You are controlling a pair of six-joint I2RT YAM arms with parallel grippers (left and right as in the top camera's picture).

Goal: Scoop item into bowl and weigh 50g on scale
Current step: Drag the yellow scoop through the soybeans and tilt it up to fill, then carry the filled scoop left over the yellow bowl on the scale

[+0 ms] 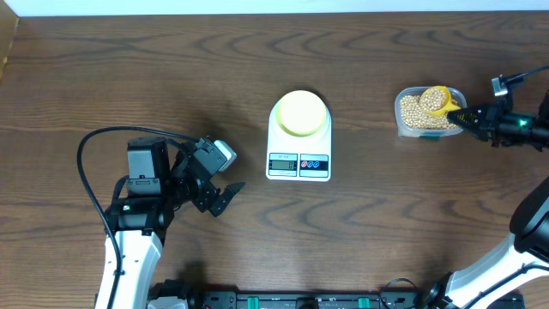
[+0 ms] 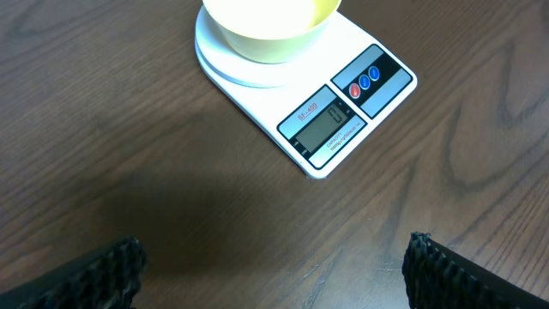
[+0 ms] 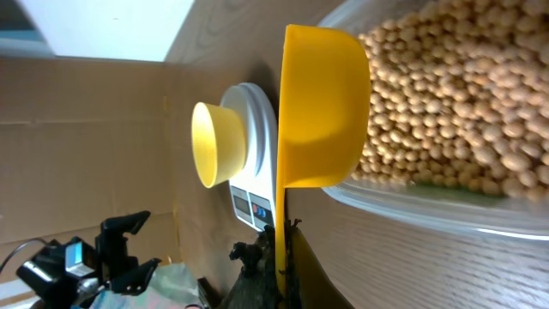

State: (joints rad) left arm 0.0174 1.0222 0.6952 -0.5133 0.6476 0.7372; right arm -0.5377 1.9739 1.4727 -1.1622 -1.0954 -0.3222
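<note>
Left gripper (image 2: 274, 245), left-wrist view: seen only as dark tips in the two lower corners of the frame, spread wide, nothing between them but bare table (image 2: 129, 146). Judged parked; it is held raised and well apart from the scale, which leaves the way to the bowl free.

Beyond it, upper centre of the same frame: scale (image 2: 343, 120), display (image 2: 324, 127) turned toward this gripper, digits too small to read. Bowl (image 2: 266, 26) stands centred on top of the scale, so whatever goes in registers directly. In the overhead view its inside is plain pale yellow; no beans seen in it.

Right gripper (image 3: 281, 270), lower centre of the right-wrist view: jaws pressed together on the thin handle of the yellow scoop (image 3: 322, 112). The scoop's cup is over the beans in the clear tub (image 3: 412, 206); touching or just above, cannot tell. Beans (image 3: 455, 94) fill the tub, at the far right of the overhead frame, well apart from the scale. Overhead, the cup shows tan contents, so judged loaded. Keeping it over the tub lets any spill drop back into stock.

Nothing weighed yet. Next move calls for a level carry to the bowl.
</note>
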